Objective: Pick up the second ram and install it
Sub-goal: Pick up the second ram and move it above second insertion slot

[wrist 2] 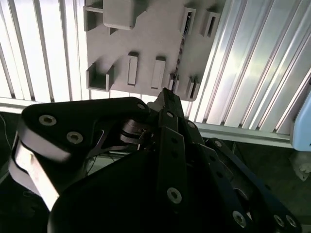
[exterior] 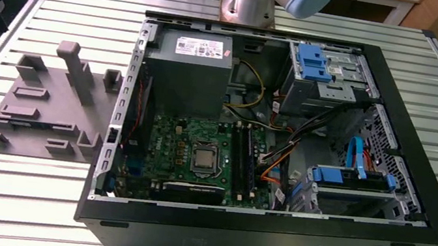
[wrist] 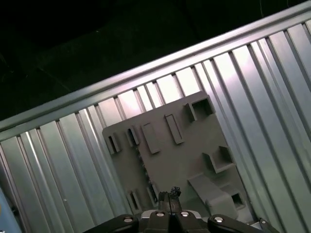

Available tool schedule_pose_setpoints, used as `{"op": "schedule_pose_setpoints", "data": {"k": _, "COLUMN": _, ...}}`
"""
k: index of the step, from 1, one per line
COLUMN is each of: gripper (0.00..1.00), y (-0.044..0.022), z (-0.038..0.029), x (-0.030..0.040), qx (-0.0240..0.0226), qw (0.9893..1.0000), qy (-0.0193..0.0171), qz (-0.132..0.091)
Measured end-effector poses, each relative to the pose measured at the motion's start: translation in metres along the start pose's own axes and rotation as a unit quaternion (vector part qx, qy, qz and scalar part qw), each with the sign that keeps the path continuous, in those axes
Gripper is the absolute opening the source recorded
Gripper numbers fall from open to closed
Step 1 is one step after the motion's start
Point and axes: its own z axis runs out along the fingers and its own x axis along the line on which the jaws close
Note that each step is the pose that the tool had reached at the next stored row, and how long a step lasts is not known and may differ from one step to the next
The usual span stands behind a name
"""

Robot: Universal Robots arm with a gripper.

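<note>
Exterior view, left to right: grey fixture plate [exterior: 36, 108] on the slatted table [exterior: 14, 196], then the open computer case [exterior: 271, 240] with the green board [exterior: 169, 149] and its black memory slots [exterior: 242, 156].

Second wrist view: tool [wrist 2: 166, 93] hangs over the plate, tips together with nothing between them, near one end of the second ram [wrist 2: 180, 53]. The ram stands on edge in the plate's slotted holders, so it's well apart from the case.

Step in hand, my read: approach for the pick. To do it well:
- spread the tips before going down
- centre on the strip's middle, not its end
- square the pads to its flat faces
- drop straight and grip lightly, since a thin board will likely flex or tip if caught off-centre

Ram's look: thin, narrow dark strip seen edge-on, with a row of small bumps along it. Notch and label are too small to tell.
</note>
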Motion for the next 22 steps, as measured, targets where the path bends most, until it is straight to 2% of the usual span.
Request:
{"op": "schedule_pose_setpoints", "data": {"k": 4, "gripper": 0.11, "y": 0.0, "z": 0.0002, "x": 0.0, "qx": -0.0002, "qw": 0.9998, "qy": 0.0008, "qz": -0.019}}
{"op": "schedule_pose_setpoints", "data": {"k": 12, "gripper": 0.11, "y": 0.0, "z": 0.0002, "x": 0.0, "qx": -0.0002, "qw": 0.9997, "qy": 0.001, "qz": -0.023}}
{"op": "schedule_pose_setpoints", "data": {"k": 14, "gripper": 0.11, "y": 0.0, "z": 0.0003, "x": 0.0, "qx": -0.0003, "qw": 0.9996, "qy": 0.0013, "qz": -0.029}}
{"op": "schedule_pose_setpoints", "data": {"k": 18, "gripper": 0.11, "y": 0.0, "z": 0.0008, "x": 0.0, "qx": -0.0008, "qw": 0.9979, "qy": 0.0028, "qz": -0.065}}
{"op": "schedule_pose_setpoints", "data": {"k": 22, "gripper": 0.11, "y": -0.0001, "z": 0.0025, "x": 0.0, "qx": -0.0013, "qw": 0.9949, "qy": 0.0044, "qz": -0.1}}
